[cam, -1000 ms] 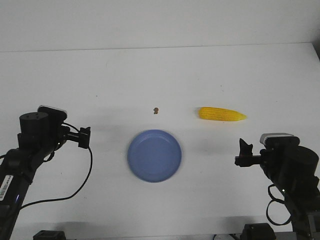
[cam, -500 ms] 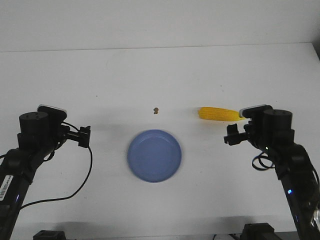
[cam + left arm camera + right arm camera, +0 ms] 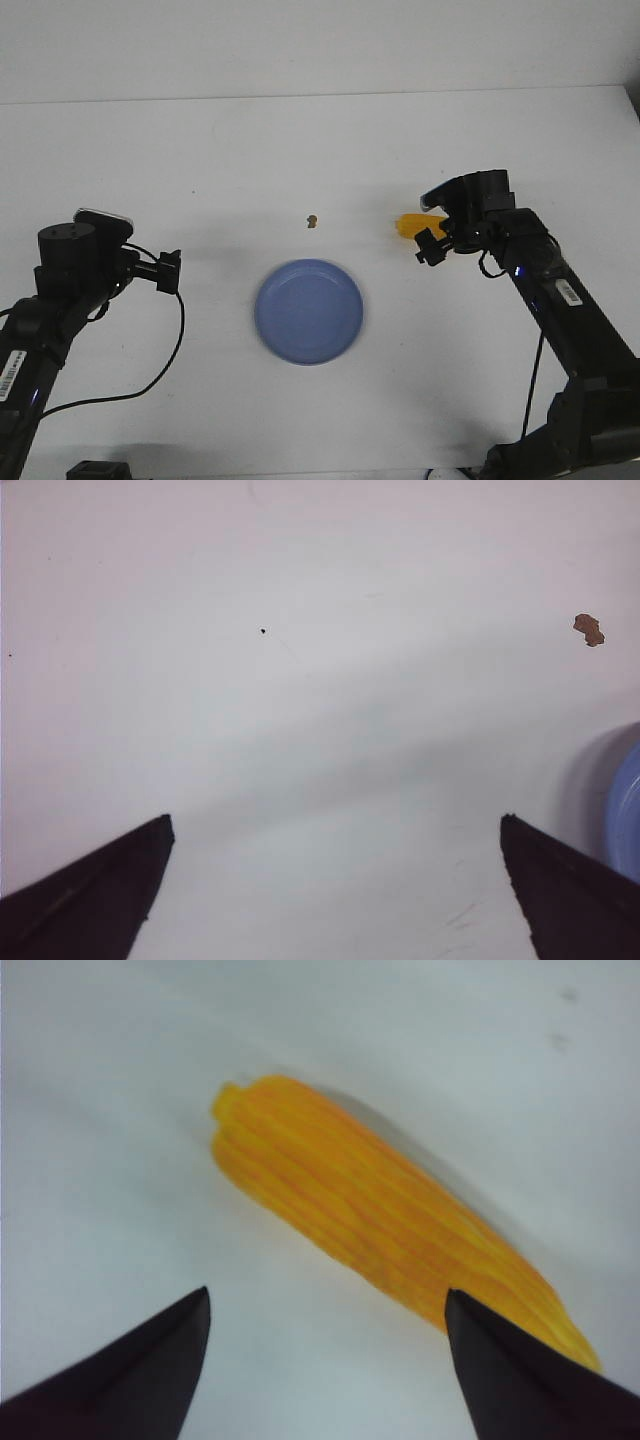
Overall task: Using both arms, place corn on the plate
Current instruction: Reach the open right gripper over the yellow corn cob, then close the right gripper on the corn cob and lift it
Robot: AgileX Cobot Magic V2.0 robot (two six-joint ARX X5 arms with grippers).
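The yellow corn (image 3: 408,225) lies on the white table right of centre; my right arm hides most of it in the front view. In the right wrist view the corn (image 3: 380,1205) lies just beyond my open right gripper (image 3: 328,1305), untouched. In the front view my right gripper (image 3: 430,247) hovers at the cob's thick end. The blue plate (image 3: 308,311) sits at the table's centre front, empty; its rim shows in the left wrist view (image 3: 625,815). My left gripper (image 3: 168,272) is open and empty, well left of the plate, and it also shows in the left wrist view (image 3: 335,830).
A tiny brown speck (image 3: 312,220) lies on the table behind the plate; it also shows in the left wrist view (image 3: 588,629). The table's back edge meets a pale wall.
My right arm has swung from the front right up and leftward over the corn, covering most of it. The left arm, plate and corn have not moved.
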